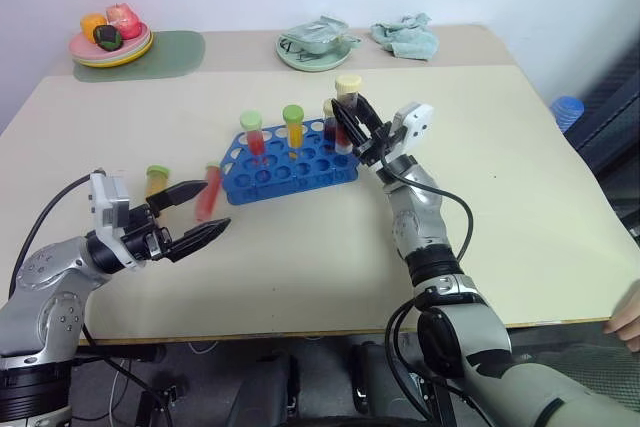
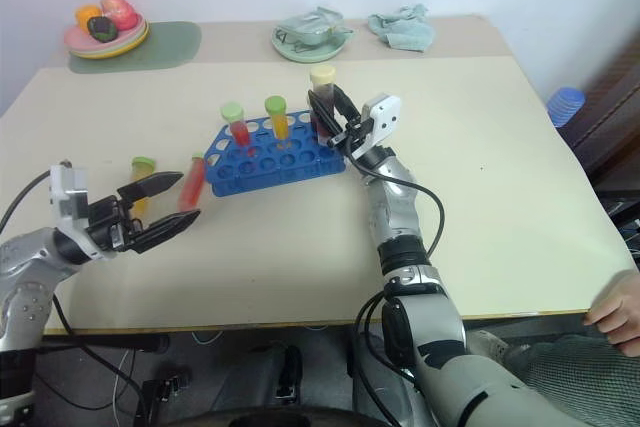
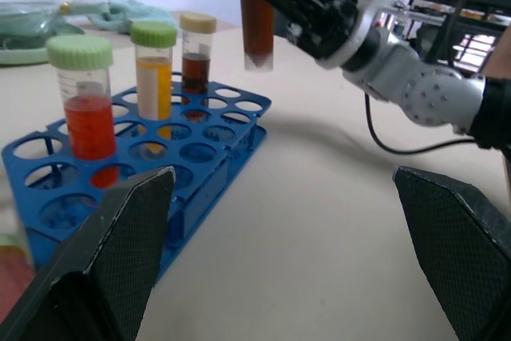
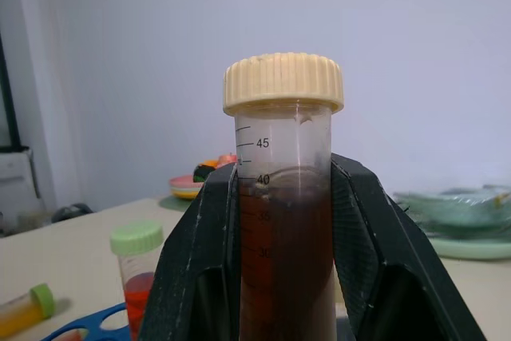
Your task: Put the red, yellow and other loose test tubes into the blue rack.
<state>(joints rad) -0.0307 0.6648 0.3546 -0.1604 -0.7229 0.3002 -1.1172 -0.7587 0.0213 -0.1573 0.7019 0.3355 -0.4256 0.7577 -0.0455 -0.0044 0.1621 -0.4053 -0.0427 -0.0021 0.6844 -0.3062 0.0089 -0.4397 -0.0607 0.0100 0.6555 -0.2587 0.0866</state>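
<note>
Three tubes already stand in the blue rack (image 1: 290,162); right gripper (image 1: 352,131), pinching a maroon tube (image 1: 346,112), must lower it into a free hole, while left gripper (image 1: 196,215) waits spread.

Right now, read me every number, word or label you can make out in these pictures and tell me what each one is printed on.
"45": on the scale of the dark maroon tube held in the right pincer.
"40": same scale, a step lower, at the liquid's top edge.
Lower numbers on that scale: behind the dark liquid, unreadable.
Scale marks on the red tube in the blue rack: too blurred to read.
No other text visible.
</note>
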